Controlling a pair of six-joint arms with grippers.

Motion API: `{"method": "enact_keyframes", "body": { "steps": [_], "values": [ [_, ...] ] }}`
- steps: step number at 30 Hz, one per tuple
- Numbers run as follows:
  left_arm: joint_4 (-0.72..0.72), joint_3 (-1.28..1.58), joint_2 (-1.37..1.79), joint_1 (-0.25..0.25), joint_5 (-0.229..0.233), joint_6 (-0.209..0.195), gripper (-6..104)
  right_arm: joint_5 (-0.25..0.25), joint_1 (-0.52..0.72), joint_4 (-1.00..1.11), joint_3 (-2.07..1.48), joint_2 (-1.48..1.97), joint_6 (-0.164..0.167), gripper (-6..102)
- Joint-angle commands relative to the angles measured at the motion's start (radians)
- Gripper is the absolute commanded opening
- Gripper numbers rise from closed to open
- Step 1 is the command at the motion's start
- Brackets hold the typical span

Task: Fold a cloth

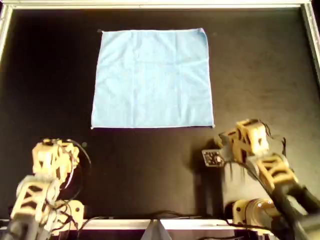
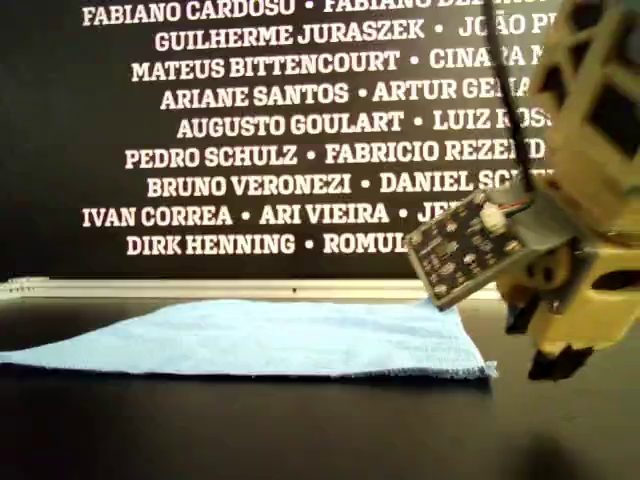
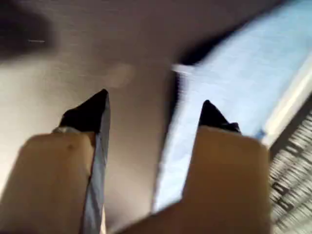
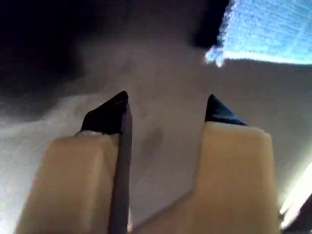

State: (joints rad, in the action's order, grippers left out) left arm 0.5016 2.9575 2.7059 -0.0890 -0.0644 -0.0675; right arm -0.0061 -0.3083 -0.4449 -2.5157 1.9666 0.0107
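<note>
The light blue cloth (image 1: 152,77) lies flat and spread out as a square on the black table, toward the far side; the exterior view shows the cloth (image 2: 270,340) lying low and unfolded. My left gripper (image 1: 56,150) hangs open at the overhead view's lower left, short of the cloth's near left corner. In the blurred left wrist view the gripper (image 3: 155,100) is empty, with cloth (image 3: 243,73) beyond one fingertip. My right gripper (image 1: 227,137) is open just off the near right corner. Its wrist view shows the gripper (image 4: 167,97) empty over bare table, with that cloth corner (image 4: 268,29) ahead.
A pale metal rail (image 1: 160,5) frames the black table (image 1: 150,170). A banner of white names (image 2: 280,120) stands behind the far rail. A small camera board (image 2: 465,245) juts from the right wrist. Cables (image 1: 80,165) trail by the left arm's base.
</note>
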Motion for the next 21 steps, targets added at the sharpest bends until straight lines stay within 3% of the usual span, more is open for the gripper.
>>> {"method": "enact_keyframes", "body": {
  "steps": [1,5,10,12,17,21],
  "values": [
    [-0.08,-0.183,-0.285,0.006,-0.012,0.005,66,-0.012,-0.006,0.044,0.115,-0.072,-0.006,63],
    [-0.083,-0.367,-0.551,-0.009,-0.012,0.003,66,-0.012,-0.006,0.044,0.16,-0.147,-0.008,63],
    [-0.084,-0.529,-0.752,-0.087,-0.011,-0.009,66,-0.012,-0.005,0.044,0.245,-0.235,-0.011,63],
    [-0.084,-0.583,-0.811,-0.104,-0.011,-0.011,66,-0.012,-0.005,0.044,0.284,-0.267,-0.037,63],
    [-0.084,-0.687,-0.934,-0.106,-0.011,-0.011,66,-0.012,-0.006,0.044,0.373,-0.353,-0.138,63],
    [-0.084,-0.738,-1.02,-0.109,-0.011,-0.012,66,-0.012,-0.006,0.044,0.434,-0.44,-0.149,63]
  ]
}}
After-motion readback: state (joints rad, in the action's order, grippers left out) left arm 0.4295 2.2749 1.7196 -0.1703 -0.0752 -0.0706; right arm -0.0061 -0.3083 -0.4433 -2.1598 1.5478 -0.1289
